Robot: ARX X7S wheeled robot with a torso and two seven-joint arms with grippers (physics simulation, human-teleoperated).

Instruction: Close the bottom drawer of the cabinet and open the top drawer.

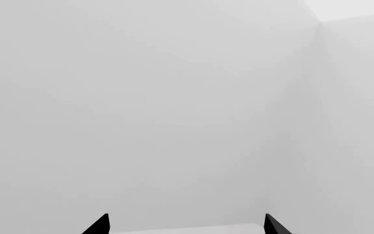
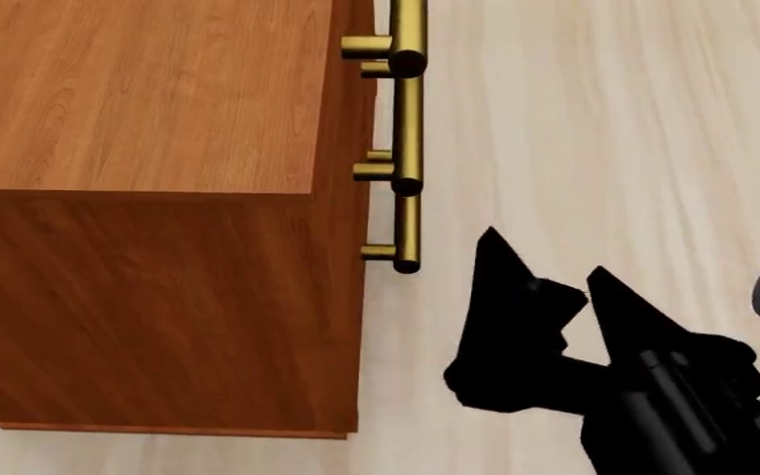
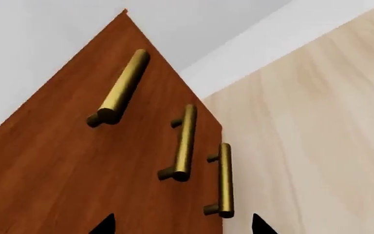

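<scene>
Beside the cabinet [image 2: 142, 198], the right gripper [image 2: 545, 259] hangs with jaws released, near the brass handles [image 3: 183, 144]. All three drawers look flush, so the bottom drawer [image 3: 229, 195] seems closed. Next, centre on the top drawer [image 3: 119, 90] handle, then pull straight. The left gripper [image 1: 185, 225] hangs released, facing a blank wall [image 1: 174, 107].

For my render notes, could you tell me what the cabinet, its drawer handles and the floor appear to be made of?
The cabinet looks like reddish-brown wood or veneer with a satin finish: grain lines run across it. The handles look like brass: golden, with a soft metallic sheen. The floor looks like pale wood planking, faintly grained.
</scene>
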